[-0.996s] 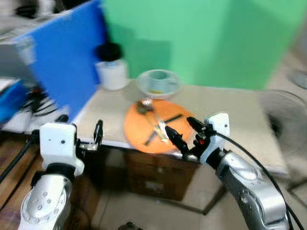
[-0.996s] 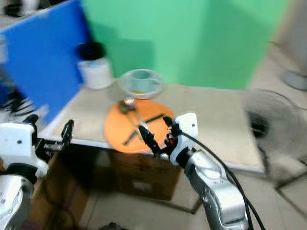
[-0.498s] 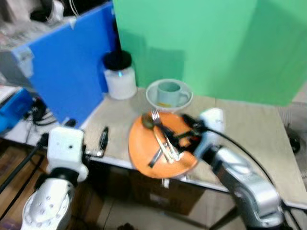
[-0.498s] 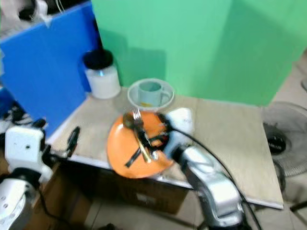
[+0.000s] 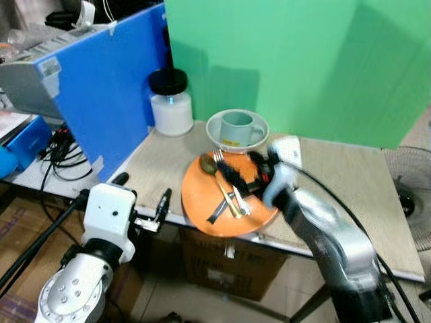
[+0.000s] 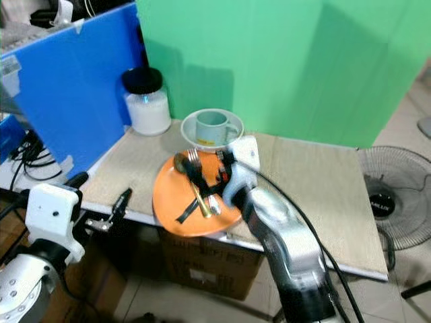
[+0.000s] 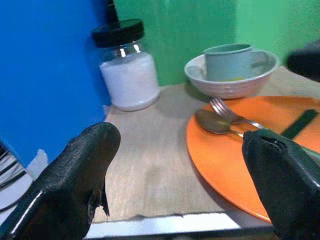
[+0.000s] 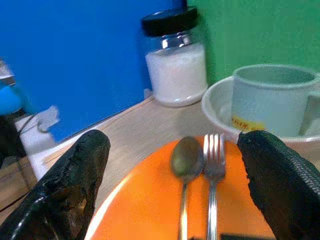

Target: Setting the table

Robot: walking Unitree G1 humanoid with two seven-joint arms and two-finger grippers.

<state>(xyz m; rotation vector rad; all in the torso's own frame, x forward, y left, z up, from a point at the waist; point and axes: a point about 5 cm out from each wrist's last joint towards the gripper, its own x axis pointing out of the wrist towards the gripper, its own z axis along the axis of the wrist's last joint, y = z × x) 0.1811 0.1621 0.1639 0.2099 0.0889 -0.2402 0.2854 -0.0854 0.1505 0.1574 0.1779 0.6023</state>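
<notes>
An orange plate (image 5: 202,202) lies near the front edge of the beige table (image 5: 337,175). On it rest a spoon (image 8: 186,155), a fork (image 8: 214,152) and a black-handled knife (image 5: 218,211). Behind the plate a grey-green cup (image 5: 237,128) stands inside a white bowl (image 5: 219,139). My right gripper (image 5: 241,169) hovers open over the far half of the plate, its fingers either side of the spoon and fork and pointing to the back left. My left gripper (image 5: 162,204) is open at the table's front edge, left of the plate, holding nothing.
A white-filled jar with a black lid (image 5: 171,102) stands at the table's back left. A blue board (image 5: 101,87) rises along the left side, a green screen (image 5: 296,60) behind. Cables (image 5: 54,145) lie left; a fan (image 5: 407,185) stands on the floor right.
My right gripper has moved from the plate's near edge to above its far half, toward the bowl. The camera has shifted and steadied; the left gripper stays by the front edge.
</notes>
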